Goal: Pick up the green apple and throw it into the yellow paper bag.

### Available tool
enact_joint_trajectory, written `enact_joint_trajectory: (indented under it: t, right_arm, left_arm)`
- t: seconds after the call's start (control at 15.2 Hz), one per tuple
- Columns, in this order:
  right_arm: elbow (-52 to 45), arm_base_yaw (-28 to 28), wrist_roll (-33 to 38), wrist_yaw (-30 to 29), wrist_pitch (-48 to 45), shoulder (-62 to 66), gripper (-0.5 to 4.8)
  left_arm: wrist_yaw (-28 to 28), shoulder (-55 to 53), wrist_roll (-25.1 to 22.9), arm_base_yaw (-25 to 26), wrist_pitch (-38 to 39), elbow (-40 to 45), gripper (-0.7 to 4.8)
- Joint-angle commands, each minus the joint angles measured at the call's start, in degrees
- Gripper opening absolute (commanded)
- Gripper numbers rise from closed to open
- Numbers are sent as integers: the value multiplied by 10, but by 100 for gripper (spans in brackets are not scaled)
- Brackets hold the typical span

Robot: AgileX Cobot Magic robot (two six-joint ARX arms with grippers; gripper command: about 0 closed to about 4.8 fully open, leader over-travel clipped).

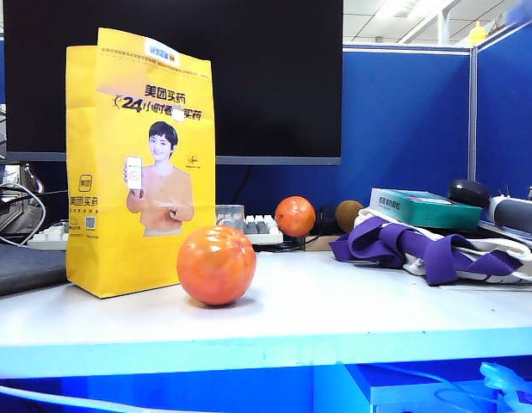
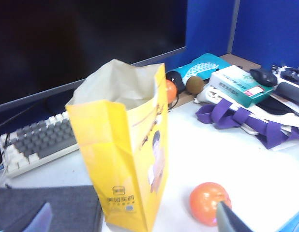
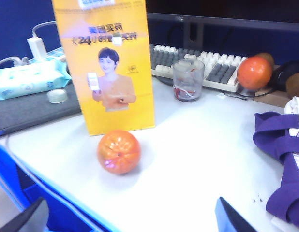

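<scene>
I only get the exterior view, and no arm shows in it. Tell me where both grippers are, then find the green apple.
Observer: The right gripper hangs open over the table front, facing the large orange fruit.
Operator: Now the left.
Observer: The left gripper is open too, up beside the yellow paper bag, whose mouth stands open.
Operator: The apple.
Observer: No view shows a green apple. The bottom inside the bag is hidden.

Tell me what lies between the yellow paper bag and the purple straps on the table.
The large orange fruit sits just in front of the yellow paper bag; from there to the purple straps the white tabletop is bare in front, with a clear glass, a smaller orange fruit and a brown round one further back by the keyboard, as the exterior view shows.
</scene>
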State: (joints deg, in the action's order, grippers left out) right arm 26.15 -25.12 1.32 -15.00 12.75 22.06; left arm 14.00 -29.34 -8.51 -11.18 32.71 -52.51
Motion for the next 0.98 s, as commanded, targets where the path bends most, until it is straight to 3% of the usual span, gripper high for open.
enact_joint_trajectory:
  t: [0.07,0.13,0.26,0.52,0.59,0.66,0.85,0.98]
  right_arm:
    - [-6,0,2,18,-78,26,479]
    - [-6,0,1,18,-99,28,479]
    - [-6,0,-12,19,-154,28,479]
    - [-10,0,-21,30,-138,25,479]
    - [-11,0,-40,42,-137,24,479]
    - [-12,-1,-69,98,-143,23,477]
    - [-44,-1,-74,163,-200,13,448]
    - [-93,-1,-46,162,-224,16,376]
  left_arm:
    - [46,4,7,0,-55,1,432]
    - [57,7,20,0,-60,2,430]
    - [7,53,68,0,-89,40,430]
    - [-69,243,91,0,-121,171,430]
    - [-90,283,95,0,-121,190,430]
    - [-129,290,94,1,-102,197,430]
    - [-143,283,94,1,-99,207,430]
    - [-164,283,95,1,-91,219,430]
